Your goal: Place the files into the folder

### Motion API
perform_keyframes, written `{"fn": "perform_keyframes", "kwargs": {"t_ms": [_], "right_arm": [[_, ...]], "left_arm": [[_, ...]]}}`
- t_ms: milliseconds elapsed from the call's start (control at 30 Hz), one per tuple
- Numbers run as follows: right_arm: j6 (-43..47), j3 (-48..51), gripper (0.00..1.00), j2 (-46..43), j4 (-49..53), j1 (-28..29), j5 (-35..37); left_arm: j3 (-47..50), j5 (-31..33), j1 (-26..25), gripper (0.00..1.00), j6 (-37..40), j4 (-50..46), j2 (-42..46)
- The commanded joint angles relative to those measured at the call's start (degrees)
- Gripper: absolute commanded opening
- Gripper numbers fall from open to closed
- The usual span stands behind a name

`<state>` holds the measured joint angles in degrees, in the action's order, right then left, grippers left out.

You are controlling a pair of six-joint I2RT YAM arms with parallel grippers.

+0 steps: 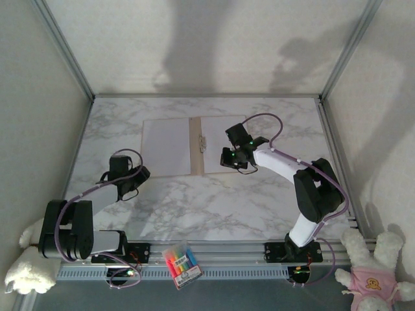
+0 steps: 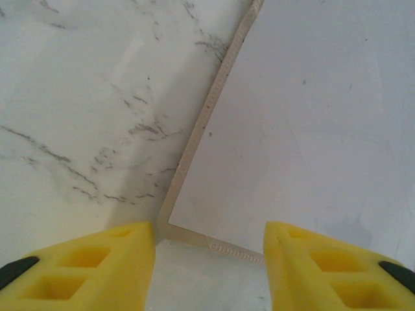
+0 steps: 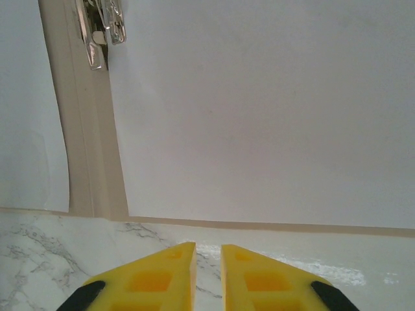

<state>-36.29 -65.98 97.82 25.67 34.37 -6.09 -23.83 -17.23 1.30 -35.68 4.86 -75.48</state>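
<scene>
– Folder (image 1: 195,146) position?
– Open flat on the table (image 1: 214,201), files (image 1: 165,149) on both leaves. My left gripper (image 2: 209,236) is unclenched and empty, low at the near left corner (image 2: 163,223).
– Right gripper (image 3: 208,249)?
– Nearly closed, empty, just off the right leaf's near edge, well short of the clip (image 3: 100,32).
– Tips for the step?
– Looks like closing the folder. I'd catch the tan leaf at the corner, not just the sheet, then lift slowly and fold it over so the files don't slide.
</scene>
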Motion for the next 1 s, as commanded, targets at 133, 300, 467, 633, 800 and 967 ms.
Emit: {"fn": "perform_keyframes", "kwargs": {"t_ms": [133,300,467,633,800,967], "right_arm": [[-0.89,1.64,0.18,-3.23,-0.31,-0.26,-0.16],[-1.18,2.59,0.18,-4.72,-0.25,-0.26,0.13],[-1.39,3.22,0.18,-5.83,0.06,-0.22,0.28],[-1.30,2.96,0.18,-7.30,1.00,-0.21,0.30],[-0.39,2.78,0.18,-12.44,3.00,-0.58,1.43],[0.86,4.60,0.19,-20.77,4.95,-2.46,2.33]], "left_arm": [[1.88,-8.31,2.26,0.42,-0.01,10.36,-3.33],[1.93,-10.52,2.98,0.36,0.25,13.02,-3.97],[0.93,-10.83,3.56,0.30,0.84,13.30,-4.21],[0.02,-11.48,3.62,0.16,1.40,13.99,-3.50],[-2.96,-10.98,3.45,0.08,1.84,11.76,-0.26],[-10.90,-3.58,0.64,0.02,4.65,0.60,7.17]]}}
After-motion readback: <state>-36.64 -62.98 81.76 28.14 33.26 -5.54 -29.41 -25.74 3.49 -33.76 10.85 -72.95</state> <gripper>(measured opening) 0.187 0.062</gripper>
